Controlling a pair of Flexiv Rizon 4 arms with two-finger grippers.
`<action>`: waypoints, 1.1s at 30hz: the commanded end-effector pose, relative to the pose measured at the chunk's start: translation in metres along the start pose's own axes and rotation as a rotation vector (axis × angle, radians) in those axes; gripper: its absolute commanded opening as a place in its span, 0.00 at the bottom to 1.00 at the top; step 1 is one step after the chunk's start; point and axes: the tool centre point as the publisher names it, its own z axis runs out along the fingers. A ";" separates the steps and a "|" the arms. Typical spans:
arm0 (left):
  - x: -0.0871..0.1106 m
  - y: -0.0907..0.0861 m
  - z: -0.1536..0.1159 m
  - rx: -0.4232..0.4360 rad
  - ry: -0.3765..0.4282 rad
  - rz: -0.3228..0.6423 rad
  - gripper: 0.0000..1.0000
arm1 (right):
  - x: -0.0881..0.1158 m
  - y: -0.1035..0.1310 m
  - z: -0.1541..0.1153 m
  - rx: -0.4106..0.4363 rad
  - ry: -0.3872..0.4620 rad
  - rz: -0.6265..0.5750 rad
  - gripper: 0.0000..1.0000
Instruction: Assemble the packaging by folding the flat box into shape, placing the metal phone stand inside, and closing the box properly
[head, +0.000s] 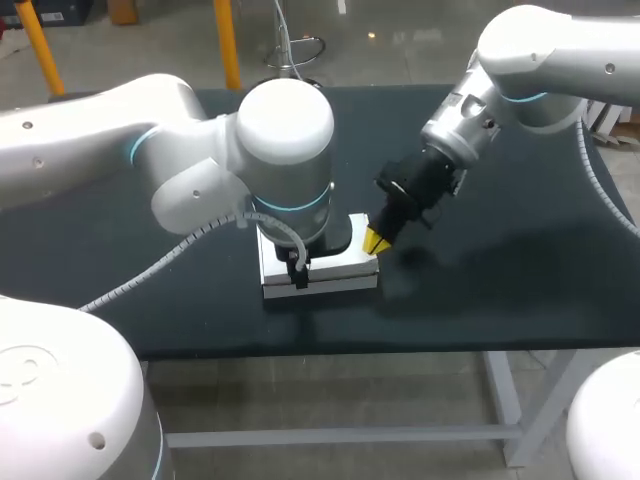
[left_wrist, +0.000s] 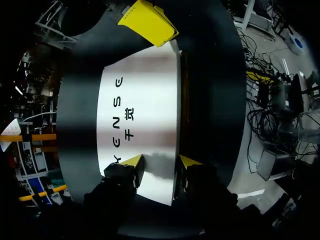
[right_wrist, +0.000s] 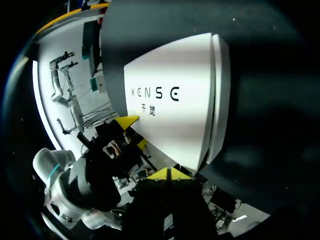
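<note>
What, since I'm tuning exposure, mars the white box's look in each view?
Left wrist view: dim bands cross the white box, shadowed between the tips of the left gripper. Right wrist view: similar grey bands. Head view: left arm hides most of it; right gripper shadows the table.

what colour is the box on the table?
The box is white, with dark lettering across its top; the left wrist view shows it best.
</note>
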 end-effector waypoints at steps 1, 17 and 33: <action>0.001 -0.002 0.000 -0.006 -0.005 0.001 0.49 | 0.000 -0.001 0.003 -0.004 -0.008 0.002 0.00; 0.004 -0.002 -0.002 -0.012 -0.002 0.008 0.50 | -0.014 0.009 0.004 -0.010 -0.002 0.031 0.00; 0.009 0.002 -0.007 -0.009 0.014 0.019 0.66 | -0.017 0.014 0.003 -0.021 0.003 0.043 0.00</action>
